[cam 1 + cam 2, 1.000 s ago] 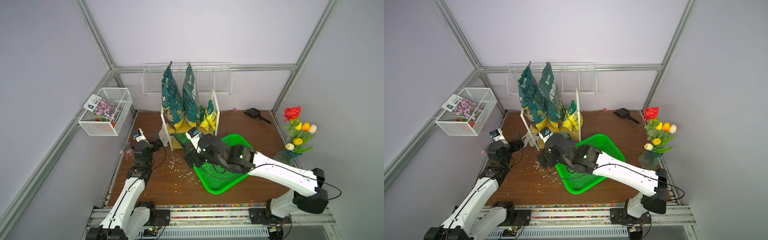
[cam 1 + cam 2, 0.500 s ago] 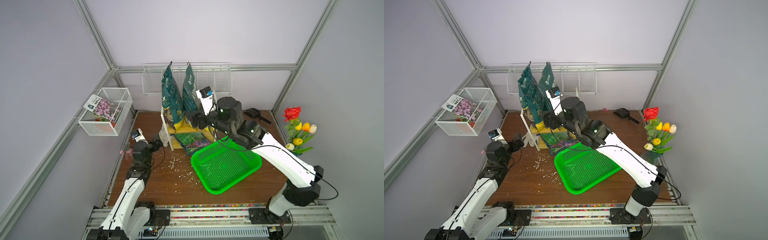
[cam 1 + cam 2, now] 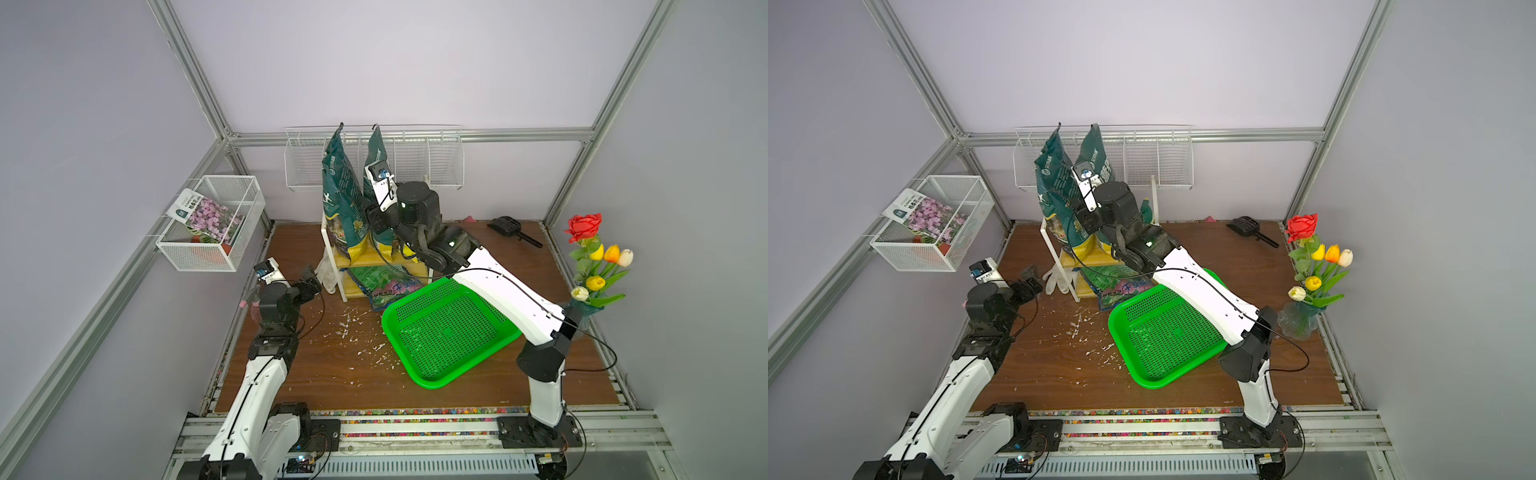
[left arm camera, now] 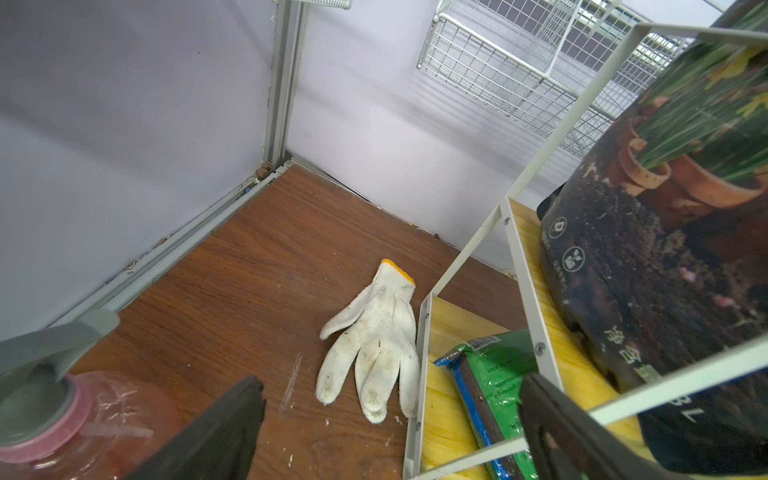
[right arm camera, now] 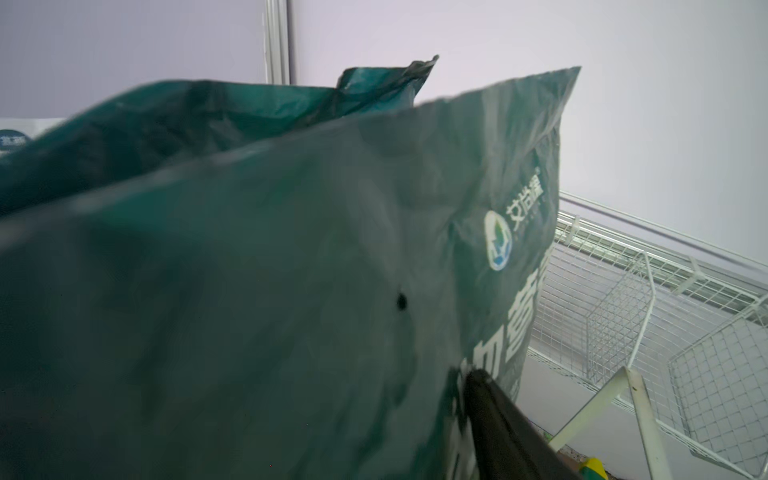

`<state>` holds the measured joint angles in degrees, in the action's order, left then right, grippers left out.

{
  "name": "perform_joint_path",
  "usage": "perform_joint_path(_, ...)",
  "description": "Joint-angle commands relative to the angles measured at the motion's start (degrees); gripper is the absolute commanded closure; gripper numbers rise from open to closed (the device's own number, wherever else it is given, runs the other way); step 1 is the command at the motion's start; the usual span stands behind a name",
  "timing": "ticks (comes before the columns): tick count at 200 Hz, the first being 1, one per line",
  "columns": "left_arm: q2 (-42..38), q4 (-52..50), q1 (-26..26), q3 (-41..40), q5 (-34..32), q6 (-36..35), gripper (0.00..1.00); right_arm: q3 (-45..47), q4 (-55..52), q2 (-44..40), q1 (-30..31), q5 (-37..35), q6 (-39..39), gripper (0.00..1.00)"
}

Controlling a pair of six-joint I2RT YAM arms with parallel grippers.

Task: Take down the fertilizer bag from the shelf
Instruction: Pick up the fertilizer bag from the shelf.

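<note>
Resting nearest: left gripper (image 4: 390, 384), unmoved, jaws spread wide. Mid: green perforated plastic tray (image 3: 449, 332). Far: two-tier yellowish-wood, white-framed shelf (image 3: 343, 261); tall dark-green plastic fertilizer bag (image 3: 376, 158) upright on its top board; right gripper (image 3: 372, 218), risen from the tray, now against that bag, jaws at least partly open, whether closing not discernible.

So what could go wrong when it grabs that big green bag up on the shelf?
The right bag stands close beside the left bag on the shelf, so pulling it might knock that one over. The right gripper seems to meet it near its side edge, so a thin pinch could slip and the bag could fall.
</note>
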<state>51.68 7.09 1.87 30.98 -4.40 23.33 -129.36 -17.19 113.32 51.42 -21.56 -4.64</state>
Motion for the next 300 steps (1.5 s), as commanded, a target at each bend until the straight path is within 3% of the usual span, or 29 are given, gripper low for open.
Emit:
perform_joint_path(1, -0.31, -0.14, -0.24, 1.87, 1.61, 0.66, 0.0, -1.25, 4.42, 0.89, -0.52, -3.58, -2.04, 0.46)
perform_joint_path(48, -0.61, -0.42, -0.22, 1.89, 1.64, 0.61, 0.0, -1.28, 7.15, 1.89, -0.97, -2.14, -1.77, 0.83)
perform_joint_path(62, -0.92, -0.5, -0.17, 1.84, 1.51, 0.58, 0.0, -1.24, 7.74, 1.66, -0.97, -1.68, -1.77, 1.0)
perform_joint_path(125, -1.44, -0.57, -0.21, 1.71, 1.5, 0.61, 0.0, -1.77, 9.8, -1.62, -1.01, 1.51, -3.04, 1.0)
perform_joint_path(160, -1.72, -0.59, -0.28, 1.63, 1.55, 0.5, 0.0, -6.63, 5.95, -2.11, -1.06, 3.87, -3.86, 1.0)
perform_joint_path(220, -1.39, -0.68, -0.23, 1.62, 1.59, 0.65, 0.0, -6.69, 4.47, -5.97, -0.97, 6.5, -2.78, 1.0)
perform_joint_path(300, -1.15, -0.72, -0.28, 1.54, 1.8, 0.58, 0.0, -6.78, 8.43, -7.01, -0.71, 6.44, -6.43, 1.0)
